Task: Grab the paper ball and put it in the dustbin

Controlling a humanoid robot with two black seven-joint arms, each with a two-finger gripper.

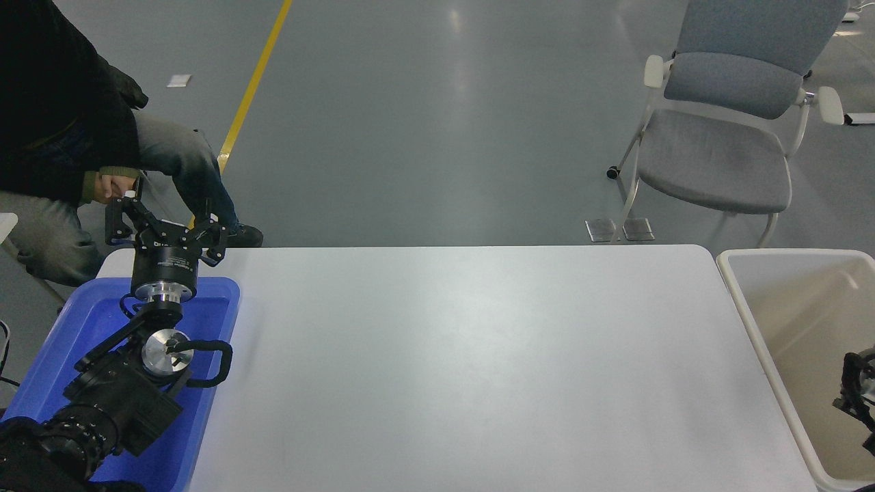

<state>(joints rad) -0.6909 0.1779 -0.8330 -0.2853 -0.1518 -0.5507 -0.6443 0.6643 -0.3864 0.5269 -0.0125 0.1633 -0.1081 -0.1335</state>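
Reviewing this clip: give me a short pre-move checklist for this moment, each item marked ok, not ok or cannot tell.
1. Paper ball located: not ok; none shows on the white table or in the visible part of the bin.
2. Large cream-white plastic dustbin in place off the table's right end: ok.
3. Right gripper in view: ok, only partly, at the right edge over the dustbin's inside.
4. Right gripper open or shut: cannot tell.
5. Left gripper parked above the blue plastic tray, open and holding nothing: ok.
6. Seated person at far left clear of the table: ok.
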